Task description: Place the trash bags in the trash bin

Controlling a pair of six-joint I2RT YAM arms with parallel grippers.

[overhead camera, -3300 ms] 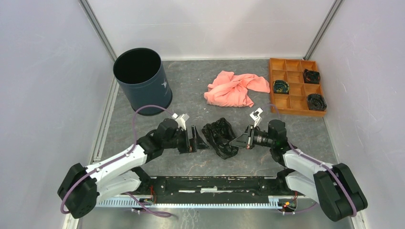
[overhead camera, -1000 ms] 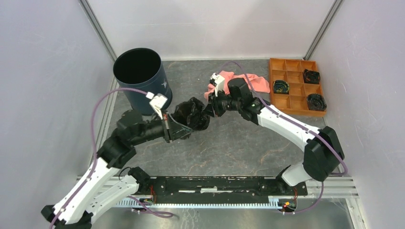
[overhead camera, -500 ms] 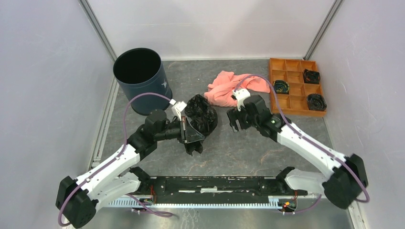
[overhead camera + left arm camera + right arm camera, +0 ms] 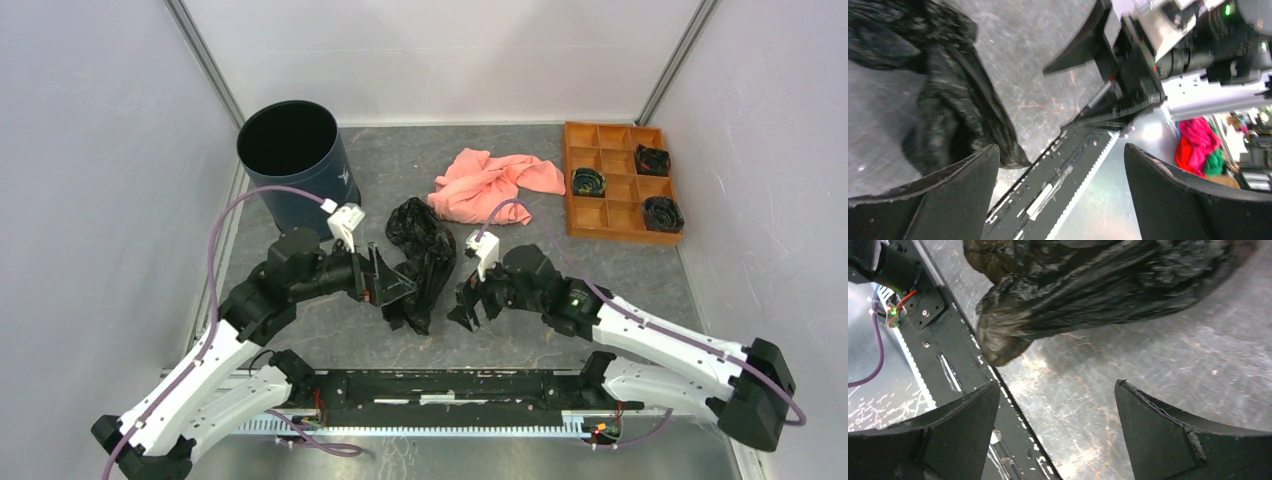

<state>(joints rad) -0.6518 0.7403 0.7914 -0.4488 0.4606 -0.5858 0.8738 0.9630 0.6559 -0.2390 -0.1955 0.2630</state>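
The black trash bag [image 4: 420, 255] is dropping toward the grey table, between my two grippers and loose from both. My left gripper [image 4: 392, 285] is just left of it, open and empty; in the left wrist view [image 4: 1062, 147] the bag [image 4: 948, 105] lies up and to the left, beside the left finger. Open and empty too, my right gripper [image 4: 463, 305] is just right of the bag's lower end; the bag [image 4: 1098, 290] lies beyond its fingertips [image 4: 1057, 385]. The navy trash bin [image 4: 297, 170] stands upright at the back left, and I see nothing in its dark inside.
A salmon-pink cloth [image 4: 495, 185] is bunched behind the bag. An orange compartment tray [image 4: 620, 225] with black parts sits at the back right. The black base rail [image 4: 440, 385] runs along the near edge. Walls close in both sides.
My left gripper has opened and let go of the bag, which is now falling toward the table. The right gripper has opened wide.
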